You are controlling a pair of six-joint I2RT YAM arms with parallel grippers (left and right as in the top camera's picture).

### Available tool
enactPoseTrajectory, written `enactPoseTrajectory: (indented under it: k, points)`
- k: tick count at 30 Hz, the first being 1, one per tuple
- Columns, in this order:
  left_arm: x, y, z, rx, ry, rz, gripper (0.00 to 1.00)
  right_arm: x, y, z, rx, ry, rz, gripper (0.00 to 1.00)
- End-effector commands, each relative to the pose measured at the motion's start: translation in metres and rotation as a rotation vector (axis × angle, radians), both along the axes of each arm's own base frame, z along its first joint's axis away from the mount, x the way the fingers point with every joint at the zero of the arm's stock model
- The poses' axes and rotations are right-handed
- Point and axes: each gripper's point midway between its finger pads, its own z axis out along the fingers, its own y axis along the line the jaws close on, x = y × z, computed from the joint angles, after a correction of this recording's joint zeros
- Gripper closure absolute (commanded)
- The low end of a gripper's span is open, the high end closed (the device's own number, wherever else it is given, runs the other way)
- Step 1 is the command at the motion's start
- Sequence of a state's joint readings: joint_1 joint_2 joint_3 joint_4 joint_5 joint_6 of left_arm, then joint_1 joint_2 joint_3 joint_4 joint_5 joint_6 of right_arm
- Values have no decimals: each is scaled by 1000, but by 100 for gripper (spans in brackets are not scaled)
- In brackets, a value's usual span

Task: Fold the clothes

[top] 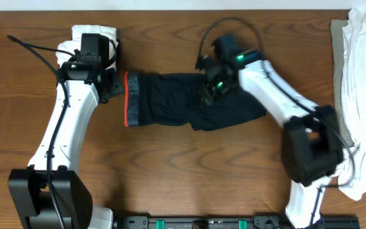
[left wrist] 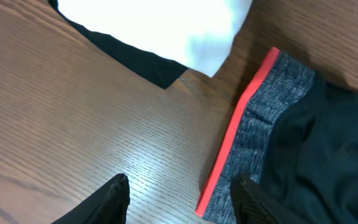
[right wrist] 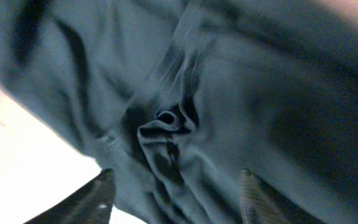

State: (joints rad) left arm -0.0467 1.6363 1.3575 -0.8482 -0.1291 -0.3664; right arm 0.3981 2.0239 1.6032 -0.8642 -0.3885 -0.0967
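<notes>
The clothes in play are black leggings (top: 189,105), lying folded across the middle of the table. Their grey waistband (left wrist: 269,118) with its red edge (top: 127,98) points left. My left gripper (top: 110,86) hovers at that waistband end and is open. In the left wrist view the left gripper (left wrist: 182,199) has one finger over bare wood and the other over the waistband, with nothing held. My right gripper (top: 211,89) is over the leggings' middle. In the right wrist view the right gripper (right wrist: 176,199) is open above a puckered bunch of black fabric (right wrist: 166,124).
A folded white garment (top: 94,35) lies at the back left beside my left arm, with a black edge (left wrist: 142,59) showing under it. A pile of white and beige clothes (top: 361,95) fills the right edge. Bare wood (top: 170,172) lies in front of the leggings.
</notes>
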Motion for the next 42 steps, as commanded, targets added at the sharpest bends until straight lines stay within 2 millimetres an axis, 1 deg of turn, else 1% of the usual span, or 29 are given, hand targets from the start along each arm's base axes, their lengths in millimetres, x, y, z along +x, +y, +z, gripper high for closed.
enactPoseTrajectory:
  k: [1,3,4,7,9,11,14,15,17,18,19,22,25,26,27,28,29,31,35,37,42]
  points:
    - [1,-8,-3,-55,5,-11,46,10,-11,57,87,-94,-30,28]
    - [1,-21,-4,-122,8,-37,46,14,-28,68,82,-109,-68,24]
    - [1,-27,-4,-152,10,-50,46,15,-34,69,77,-110,-81,23]
    - [2,-56,-3,-271,6,-115,46,19,-58,66,48,-89,-138,23]
    - [2,-74,-1,-330,1,-156,46,20,-71,60,40,-67,-167,27]
    - [3,-93,0,-386,-6,-204,47,22,-84,53,21,-48,-196,37]
    - [0,-118,-1,-430,-3,-268,48,23,-104,42,-16,-23,-248,61]
    - [-2,-125,-2,-434,3,-287,51,22,-108,38,-18,-14,-258,69]
    - [-6,-140,-5,-434,21,-324,53,20,-116,29,-22,0,-274,85]
    - [-8,-147,-8,-433,32,-339,54,19,-119,24,-25,6,-279,90]
    - [-10,-154,-12,-432,44,-357,54,18,-120,19,-25,9,-283,93]
    - [-15,-174,-27,-429,87,-402,54,18,-123,1,-23,-1,-290,97]
    - [-14,-189,-45,-425,115,-434,55,21,-124,-13,-14,-32,-294,98]
    - [-13,-195,-52,-425,123,-443,62,23,-124,-18,-10,-45,-296,98]
    - [-13,-200,-61,-424,137,-451,77,24,-125,-23,-6,-57,-303,98]
    - [-14,-203,-65,-427,147,-458,85,25,-125,-26,-4,-64,-304,98]
    - [-16,-209,-70,-444,163,-470,89,25,-126,-30,-2,-74,-306,98]
    - [-23,-221,-76,-484,194,-492,94,25,-128,-37,1,-86,-312,98]
    - [-33,-233,-79,-487,219,-539,94,20,-136,-52,1,-89,-329,98]
    - [-34,-236,-80,-477,218,-554,94,17,-140,-59,0,-87,-337,98]
    - [-24,-243,-77,-475,165,-573,94,13,-144,-71,3,-99,-347,98]
